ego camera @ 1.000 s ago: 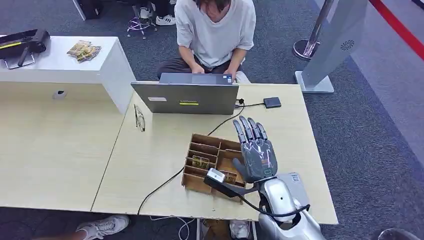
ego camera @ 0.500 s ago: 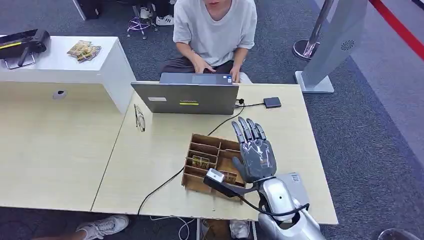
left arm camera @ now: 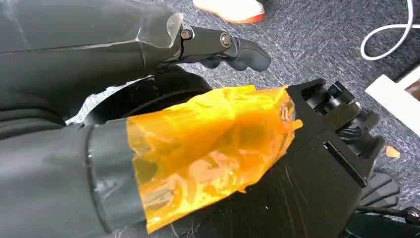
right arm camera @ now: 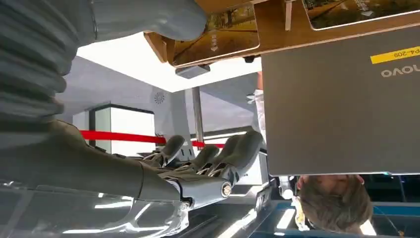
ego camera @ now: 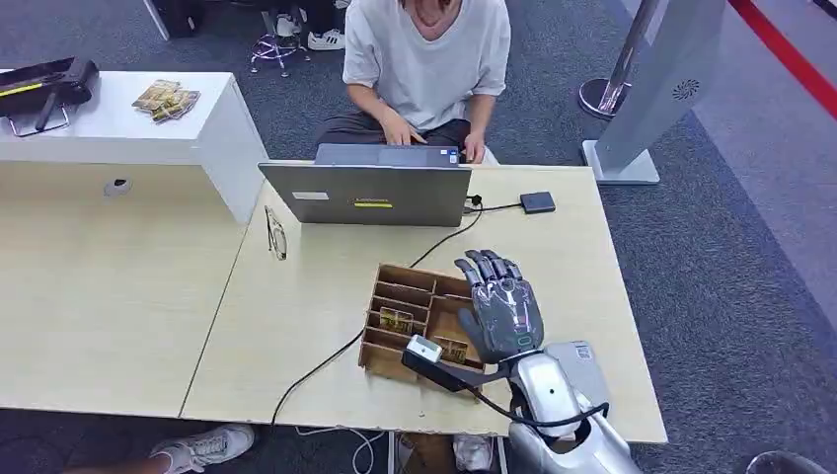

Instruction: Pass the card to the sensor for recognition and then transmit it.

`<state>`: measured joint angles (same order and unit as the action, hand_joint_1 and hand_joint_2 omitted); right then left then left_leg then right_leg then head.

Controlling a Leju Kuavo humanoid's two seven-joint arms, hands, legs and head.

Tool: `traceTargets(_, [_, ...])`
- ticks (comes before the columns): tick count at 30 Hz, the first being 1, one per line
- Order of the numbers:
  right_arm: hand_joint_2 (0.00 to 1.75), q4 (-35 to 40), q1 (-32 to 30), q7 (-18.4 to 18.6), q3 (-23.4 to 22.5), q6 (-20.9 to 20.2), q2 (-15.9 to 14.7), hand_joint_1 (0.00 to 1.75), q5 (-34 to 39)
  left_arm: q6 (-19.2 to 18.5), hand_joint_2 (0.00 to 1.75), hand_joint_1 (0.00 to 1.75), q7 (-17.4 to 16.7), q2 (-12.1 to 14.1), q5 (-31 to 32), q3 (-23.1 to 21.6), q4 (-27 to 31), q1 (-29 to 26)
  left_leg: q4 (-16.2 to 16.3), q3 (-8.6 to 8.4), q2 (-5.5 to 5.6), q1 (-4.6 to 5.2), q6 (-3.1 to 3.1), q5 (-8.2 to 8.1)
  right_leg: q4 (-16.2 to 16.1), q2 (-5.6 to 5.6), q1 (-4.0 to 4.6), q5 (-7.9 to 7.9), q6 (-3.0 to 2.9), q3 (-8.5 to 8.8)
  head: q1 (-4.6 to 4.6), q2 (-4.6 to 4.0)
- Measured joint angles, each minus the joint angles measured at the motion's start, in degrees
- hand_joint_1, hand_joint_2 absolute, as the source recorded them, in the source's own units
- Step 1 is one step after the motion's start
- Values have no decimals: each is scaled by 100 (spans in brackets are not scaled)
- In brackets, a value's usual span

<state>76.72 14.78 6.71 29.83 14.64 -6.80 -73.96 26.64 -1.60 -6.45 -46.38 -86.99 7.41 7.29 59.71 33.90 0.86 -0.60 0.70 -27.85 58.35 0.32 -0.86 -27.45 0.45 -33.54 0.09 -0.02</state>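
Pick-up step: right hand [ego camera: 502,314], empty with fingers curling but apart, hovers above the brown slotted wooden card box [ego camera: 400,288] holding the gold printed cards [ego camera: 396,320]; next, judged: lower, pinch one, carry to the sensor [ego camera: 424,348]; left hand's state cannot be told.

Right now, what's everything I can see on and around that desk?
Wooden box: one, brown, with compartments, mid-table.
Cards: at least two, yellowish, in the box's slots.
Right wrist camera: one, black with a white tip, cabled, at the box's near edge.
Laptop: one, grey, open, at the table's far edge.
Small device: one, dark, right of the laptop.
Person: one, light shirt, seated behind the laptop.
Right hand: grey, fingers bent, holding nothing, over the box's right side.
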Motion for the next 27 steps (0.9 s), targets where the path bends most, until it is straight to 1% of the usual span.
traceTargets(4, [175,-13,4,0,2,-9,2,54,13,4,0,0,0,2,-9,0,0,-1,0,0,0,0,0,0,0,0,0,0,0,0,0,0])
traceTargets(6, [175,-20,10,0,2,-20,2,51,17,4,0,0,0,2,-9,0,0,-1,0,0,0,0,0,0,0,0,0,0,0,0,0,0])
traceTargets(11, [175,-39,18,0,2,-50,2,56,22,4,0,0,2,2,-9,0,0,-1,0,0,0,0,0,0,0,0,0,0,0,0,0,0])
traceTargets(13, [175,-46,19,0,2,-59,0,52,22,7,0,0,0,2,-9,0,0,-1,0,0,0,0,0,0,0,0,0,0,0,0,0,0])
traceTargets(16, [175,-48,20,2,4,-66,0,52,24,13,0,0,0,2,-13,0,0,-1,0,0,0,0,0,0,0,0,0,0,0,0,0,0])
traceTargets(18, [175,-61,21,2,4,-66,0,56,24,13,0,0,0,2,-17,0,0,-1,0,0,0,0,0,0,0,0,0,0,0,0,0,0])
traceTargets(19, [175,-68,21,2,4,-68,0,54,24,13,0,0,0,2,-17,0,0,-1,0,0,0,0,0,0,0,0,0,0,0,0,0,0])
traceTargets(20, [175,-74,21,2,4,-68,2,58,24,13,0,0,2,2,-17,0,0,-1,0,0,0,0,0,0,0,0,0,0,0,0,0,0])
traceTargets(21, [175,-85,22,2,4,-70,2,56,24,13,0,0,0,2,-17,0,0,-1,0,0,0,0,0,0,0,0,0,0,0,0,0,0])
traceTargets(24, [175,-116,24,9,4,-79,2,59,26,13,0,0,2,2,-17,0,0,-1,0,0,0,0,0,0,0,0,0,0,0,0,0,0])
traceTargets(27, [175,-146,25,9,4,-83,2,58,26,13,0,0,2,2,-24,0,0,-1,0,0,0,0,0,0,0,0,0,0,0,0,0,0])
